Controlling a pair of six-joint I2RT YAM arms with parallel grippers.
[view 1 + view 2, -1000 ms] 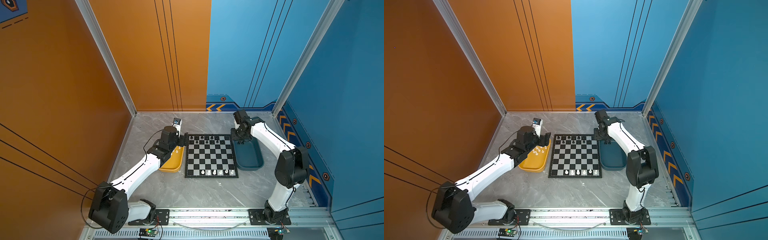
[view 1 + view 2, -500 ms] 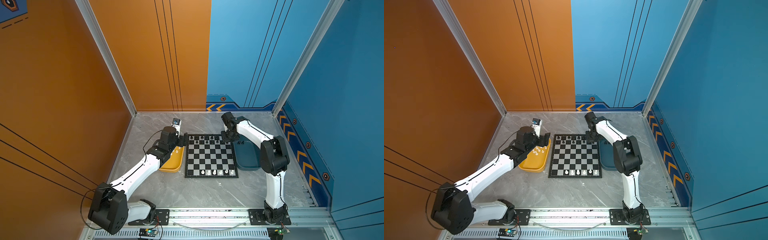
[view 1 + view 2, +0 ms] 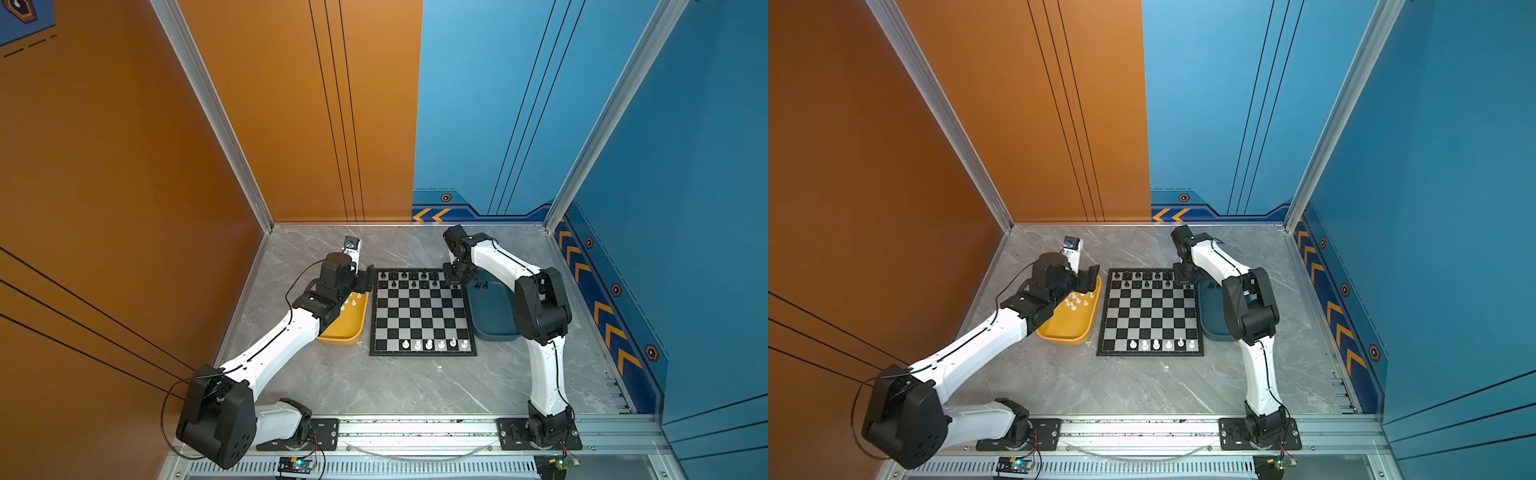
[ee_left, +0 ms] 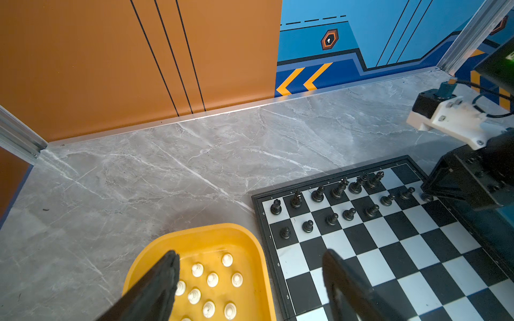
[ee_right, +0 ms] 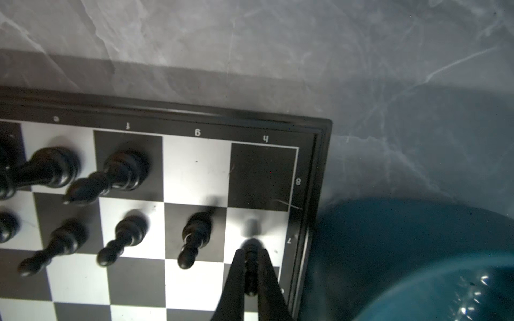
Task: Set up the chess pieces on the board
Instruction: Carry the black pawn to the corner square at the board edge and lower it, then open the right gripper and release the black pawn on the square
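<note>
Board [image 3: 423, 316] centre stage, with the yellow tray [image 3: 345, 332] just beside its left edge and the dark blue tray [image 3: 492, 316] just beside its right. Over the yellow tray's far end the left gripper [image 4: 250, 256] hovers, jaws wide, nothing between them. The right gripper [image 5: 251, 251] pinches a black pawn [image 5: 251, 266] over h7 — contact unclear. Other black chess pieces [image 3: 413, 279] stand on the far two rows and white chess pieces [image 3: 429, 344] on the near row, with more in the yellow tray.

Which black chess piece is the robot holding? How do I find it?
Find the checkered board on the grey table, then its far corner beside the dark blue tray. Ending the pawn row there, the black pawn is the only piece pinched by the right gripper; its neighbours stand free.
</note>
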